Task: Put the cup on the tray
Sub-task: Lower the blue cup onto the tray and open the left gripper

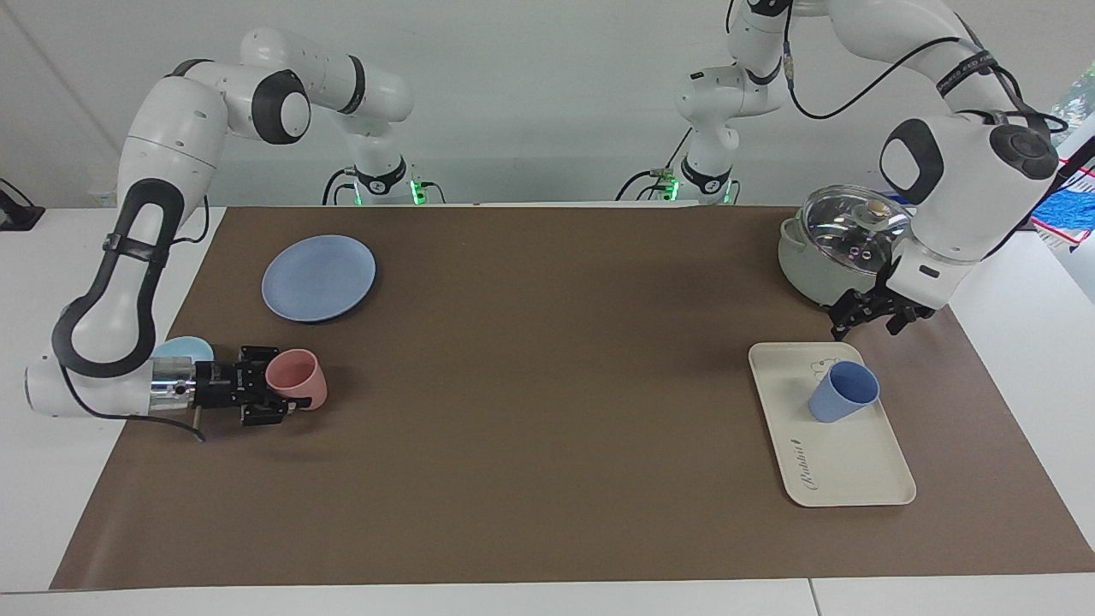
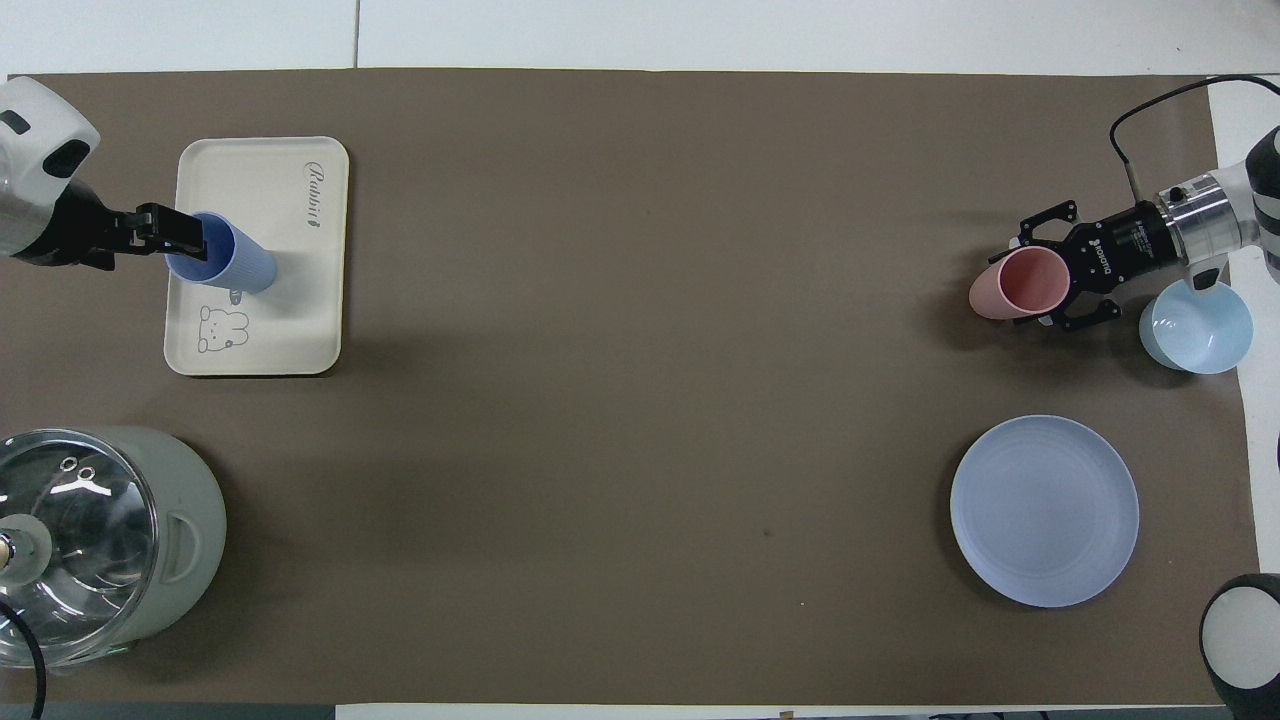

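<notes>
The periwinkle-blue cup (image 1: 843,392) (image 2: 225,255) stands upright on the cream-white tray (image 1: 855,466) (image 2: 275,340), near the bear drawing at the tray's robot-side end. My left gripper (image 1: 866,325) (image 2: 190,235) hangs open in the air above the blue cup. It is clear of the cup and holds nothing. At the right arm's end of the table my right gripper (image 1: 282,398) (image 2: 1050,290) is shut on the sides of an upright pink cup (image 1: 299,376) (image 2: 1005,285), low over the mat.
A grey-green pot with a glass lid (image 1: 834,257) (image 2: 90,545) stands nearer the robots than the tray. A light-blue bowl (image 1: 184,349) (image 2: 1195,325) sits beside the right gripper's wrist. The round blue plate (image 1: 318,278) (image 2: 1044,510) lies nearer the robots than the pink cup.
</notes>
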